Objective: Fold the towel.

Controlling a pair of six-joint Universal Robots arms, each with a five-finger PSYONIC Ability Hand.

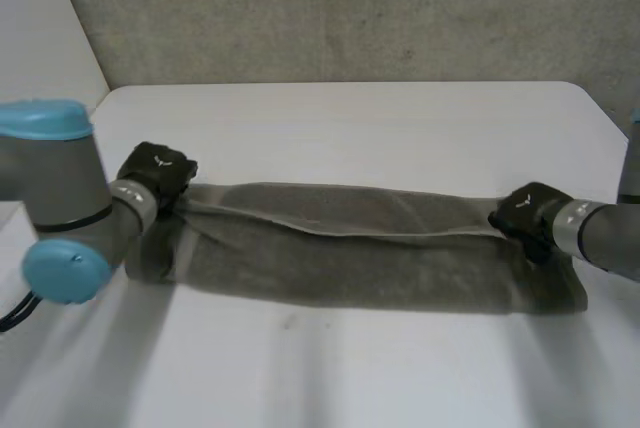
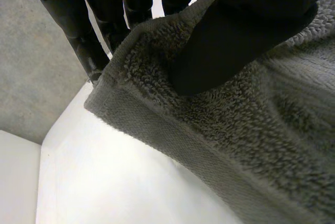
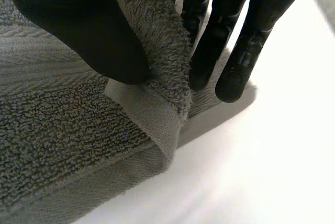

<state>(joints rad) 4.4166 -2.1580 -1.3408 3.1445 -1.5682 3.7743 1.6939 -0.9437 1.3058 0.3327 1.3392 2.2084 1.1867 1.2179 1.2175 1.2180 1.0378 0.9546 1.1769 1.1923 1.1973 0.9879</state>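
Observation:
A grey towel point(image 1: 350, 253) lies across the white table as a long band, its upper layer folded over the lower one. My left hand point(image 1: 158, 173) is at the towel's left end, and in the left wrist view its thumb point(image 2: 235, 30) presses the towel point(image 2: 220, 145) corner against the fingers point(image 2: 84, 41) behind it. My right hand point(image 1: 527, 213) is at the right end. There the thumb point(image 3: 84, 25) and fingers point(image 3: 209, 51) pinch the upper layer's corner of the towel point(image 3: 63, 140), lifted a little off the layer below.
The white table point(image 1: 350, 368) has bare surface in front of and behind the towel. A grey wall point(image 1: 350, 8) rises past the table's far edge. My left arm point(image 1: 60, 198) reaches over the near left part of the table.

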